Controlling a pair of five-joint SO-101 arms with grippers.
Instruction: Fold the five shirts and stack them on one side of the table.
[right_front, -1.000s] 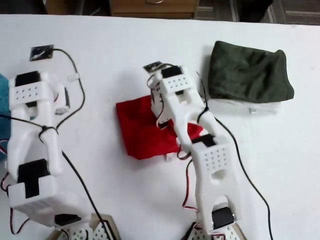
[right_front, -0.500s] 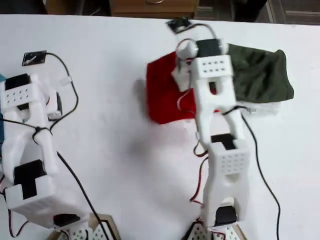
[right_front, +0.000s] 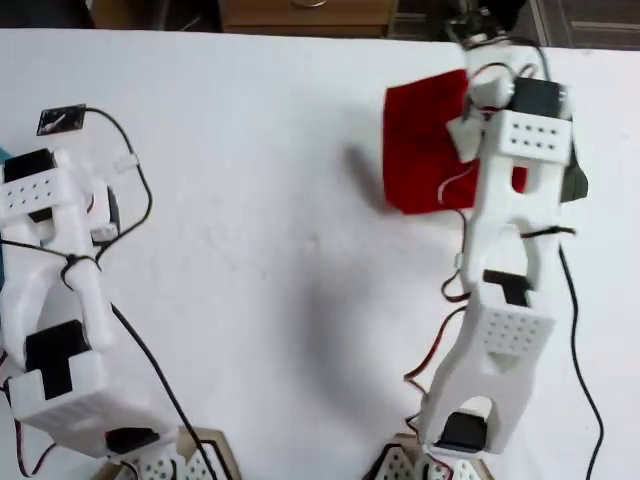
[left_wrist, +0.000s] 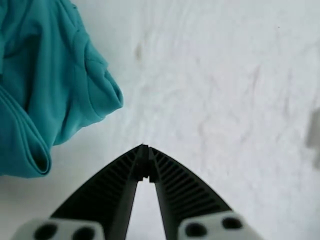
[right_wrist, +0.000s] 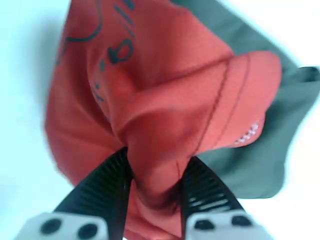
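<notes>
From the high view, the right arm (right_front: 500, 260) stretches toward the far right part of the white table (right_front: 250, 200). The red shirt (right_front: 425, 150) sits bunched just left of the arm's wrist, partly under it. A dark corner of the green shirt (right_front: 575, 185) pokes out on the arm's right side, with the rest covered by the arm. The left arm (right_front: 50, 250) stands at the left edge of the table, well apart from both shirts, and a black cable (right_front: 140, 180) loops beside it. From up here the fingers of either arm cannot be made out.

The left wrist view settles that for its own arm. The left gripper (left_wrist: 144, 162) has its two ribbed fingers pressed tip to tip with nothing between them, poised over bare table. A crumpled teal shirt (left_wrist: 45, 90) lies near the tips but not touching them.

The right wrist view gives the detail hidden under the arm. The right gripper (right_wrist: 157, 165) is clamped on a thick fold of the red shirt, and the fabric fills the gap between its fingers. The red cloth hangs bunched from the grip, its hem stitching and some dark print visible. The green shirt spreads behind and beneath it and shows past it on one side.
</notes>
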